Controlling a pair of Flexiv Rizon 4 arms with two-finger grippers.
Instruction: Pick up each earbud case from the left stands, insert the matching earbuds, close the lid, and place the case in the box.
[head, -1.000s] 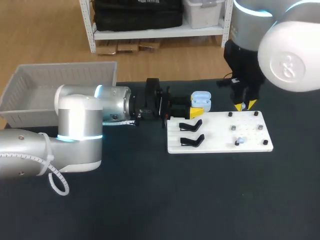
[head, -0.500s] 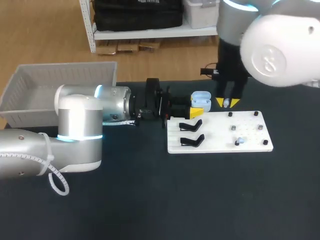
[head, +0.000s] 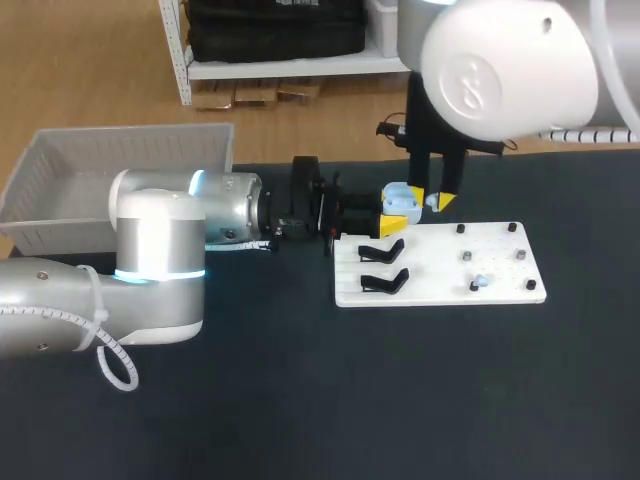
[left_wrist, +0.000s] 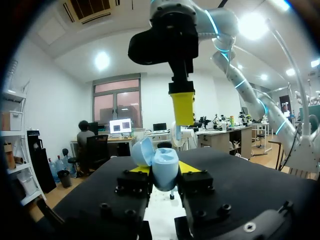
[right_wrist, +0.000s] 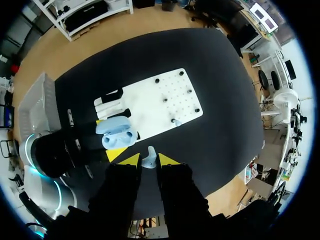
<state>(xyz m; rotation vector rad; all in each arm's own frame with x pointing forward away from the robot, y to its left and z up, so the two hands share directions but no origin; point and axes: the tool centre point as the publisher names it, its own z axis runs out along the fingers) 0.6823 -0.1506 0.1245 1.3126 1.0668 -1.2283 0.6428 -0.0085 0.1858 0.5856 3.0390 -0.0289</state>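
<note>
My left gripper (head: 396, 216) comes in level from the left and is shut on a light blue earbud case (head: 403, 197) with its lid up. In the left wrist view the case (left_wrist: 164, 169) sits between the yellow tips, lid (left_wrist: 142, 151) tilted back. My right gripper (head: 431, 199) hangs pointing down just right of the case, shut on a small pale earbud (right_wrist: 149, 159). In the right wrist view the open case (right_wrist: 118, 135) lies a little ahead of the fingers. A second earbud (head: 480, 283) rests on the white board (head: 440, 285).
Two black stands (head: 383, 267) sit on the board's left part, and small pegs (head: 513, 228) dot its right part. A grey basket (head: 60, 165) stands at the table's back left. Dark tabletop lies open in front of the board.
My right arm has swung left from above the board's back edge to beside the open case, carrying the earbud. The left arm and case have stayed put.
</note>
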